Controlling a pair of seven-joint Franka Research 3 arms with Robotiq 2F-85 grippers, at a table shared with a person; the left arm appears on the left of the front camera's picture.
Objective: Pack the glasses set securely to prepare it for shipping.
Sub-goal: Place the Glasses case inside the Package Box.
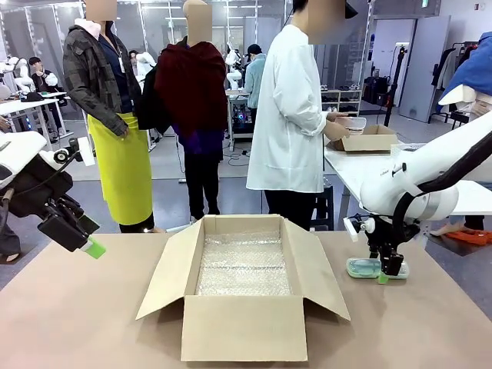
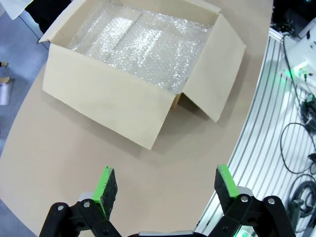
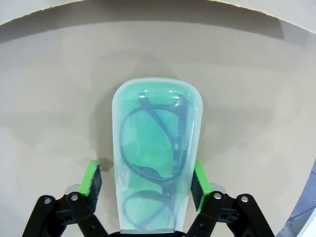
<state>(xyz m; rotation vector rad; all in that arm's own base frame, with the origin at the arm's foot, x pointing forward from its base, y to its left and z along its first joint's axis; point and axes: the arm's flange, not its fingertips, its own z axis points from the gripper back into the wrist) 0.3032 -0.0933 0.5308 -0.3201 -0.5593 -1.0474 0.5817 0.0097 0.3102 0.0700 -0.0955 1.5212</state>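
The mint-green case (image 3: 155,148) of the glasses set lies flat on the tan table, right of the cardboard box (image 1: 244,327); a dark pair of glasses shows through its lid. My right gripper (image 3: 145,180) reaches straight down over the case (image 1: 363,267), closing on its long sides with a green pad (image 3: 200,182) on each flank. In the front view the right gripper (image 1: 382,273) is at about the middle of the case. The box (image 2: 108,98) stands open, flaps out, with bubble wrap (image 1: 244,265) lining its floor. My left gripper (image 1: 84,238) hovers open at the left, clear of the box, with nothing between its fingers (image 2: 165,185).
A person in a white coat (image 1: 288,115) stands at the far side, turned toward another table holding a small cardboard box (image 1: 369,140). The bare tabletop (image 1: 77,323) spreads left and in front of the box. A ribbed metal rail (image 2: 266,123) borders the table's near edge.
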